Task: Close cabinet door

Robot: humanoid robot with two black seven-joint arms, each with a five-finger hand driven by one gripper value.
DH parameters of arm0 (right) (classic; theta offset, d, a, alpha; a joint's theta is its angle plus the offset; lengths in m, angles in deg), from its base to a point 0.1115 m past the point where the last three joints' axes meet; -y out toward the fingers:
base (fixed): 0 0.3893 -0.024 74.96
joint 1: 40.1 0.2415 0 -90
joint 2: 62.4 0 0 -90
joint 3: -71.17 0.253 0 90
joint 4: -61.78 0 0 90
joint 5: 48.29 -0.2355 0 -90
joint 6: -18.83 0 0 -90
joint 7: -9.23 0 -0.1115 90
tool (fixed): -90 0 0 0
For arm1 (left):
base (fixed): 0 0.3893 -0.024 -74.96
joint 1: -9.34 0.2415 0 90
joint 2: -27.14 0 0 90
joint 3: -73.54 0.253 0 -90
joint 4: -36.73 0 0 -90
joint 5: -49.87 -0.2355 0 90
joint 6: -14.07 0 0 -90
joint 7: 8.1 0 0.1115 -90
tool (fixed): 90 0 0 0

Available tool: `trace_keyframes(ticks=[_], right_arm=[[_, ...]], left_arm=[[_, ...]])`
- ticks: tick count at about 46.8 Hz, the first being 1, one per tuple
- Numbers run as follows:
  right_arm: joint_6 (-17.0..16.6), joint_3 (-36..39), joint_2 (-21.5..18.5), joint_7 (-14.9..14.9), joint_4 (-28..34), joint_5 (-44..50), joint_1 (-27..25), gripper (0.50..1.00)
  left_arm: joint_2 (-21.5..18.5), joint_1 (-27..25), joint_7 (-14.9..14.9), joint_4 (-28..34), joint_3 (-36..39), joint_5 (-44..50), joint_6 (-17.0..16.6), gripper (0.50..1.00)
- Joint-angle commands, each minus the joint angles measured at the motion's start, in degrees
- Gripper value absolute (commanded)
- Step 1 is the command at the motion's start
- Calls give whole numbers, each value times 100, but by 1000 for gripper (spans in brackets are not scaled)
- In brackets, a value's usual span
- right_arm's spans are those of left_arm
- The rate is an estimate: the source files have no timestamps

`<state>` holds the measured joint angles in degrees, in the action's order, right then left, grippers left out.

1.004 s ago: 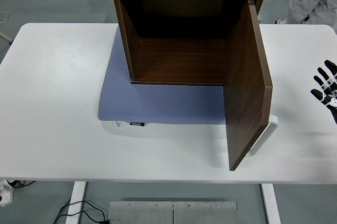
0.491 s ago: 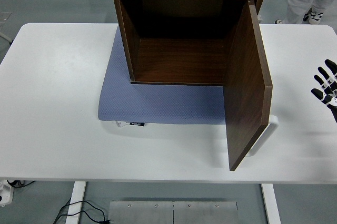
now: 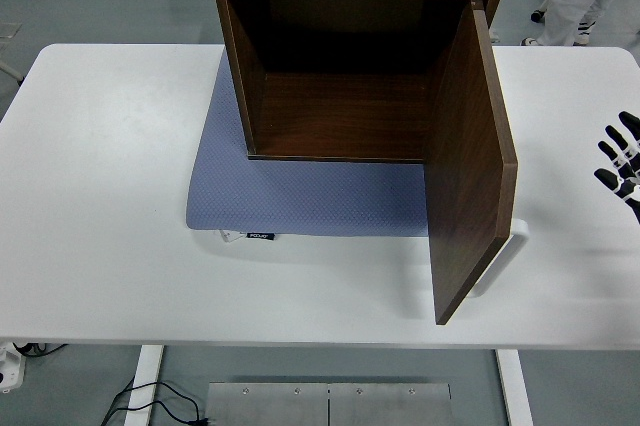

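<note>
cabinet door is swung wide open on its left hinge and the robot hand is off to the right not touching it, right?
Not quite: the head view shows the cabinet door hinged on the cabinet's right side, not the left. The rest holds: it is swung wide open, and the right robot hand is off at the right edge with fingers spread, not touching it.

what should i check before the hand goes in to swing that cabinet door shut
1. Cabinet door open, hinged on the right side, swung toward the near edge: ok.
2. Cabinet interior free of items that would block closing: ok.
3. Right hand open, fingers spread, holding nothing: ok.
4. Right hand touching the door: not ok, it sits apart at the right edge.
5. Cabinet seated on the blue mat: ok.
6. Left hand position: cannot tell, out of view.
</note>
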<state>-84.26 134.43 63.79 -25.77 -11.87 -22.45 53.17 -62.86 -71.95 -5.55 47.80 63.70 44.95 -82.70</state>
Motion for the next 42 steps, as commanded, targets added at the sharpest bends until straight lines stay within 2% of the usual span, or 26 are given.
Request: trace_keyframes(ticks=[1, 7, 32, 42], right_arm=[[-17, 2, 29, 0, 0, 0, -2, 1000], [-114, 2, 64, 0, 0, 0, -2, 1000], [-123, 11, 73, 0, 9, 0, -2, 1000], [-299, 54, 205, 0, 9, 0, -45, 1000]], left_arm=[[0, 0, 0, 0, 0, 0, 0, 1000], [0, 0, 0, 0, 0, 0, 0, 1000], [0, 0, 0, 0, 0, 0, 0, 1000], [0, 0, 0, 0, 0, 0, 0, 1000]])
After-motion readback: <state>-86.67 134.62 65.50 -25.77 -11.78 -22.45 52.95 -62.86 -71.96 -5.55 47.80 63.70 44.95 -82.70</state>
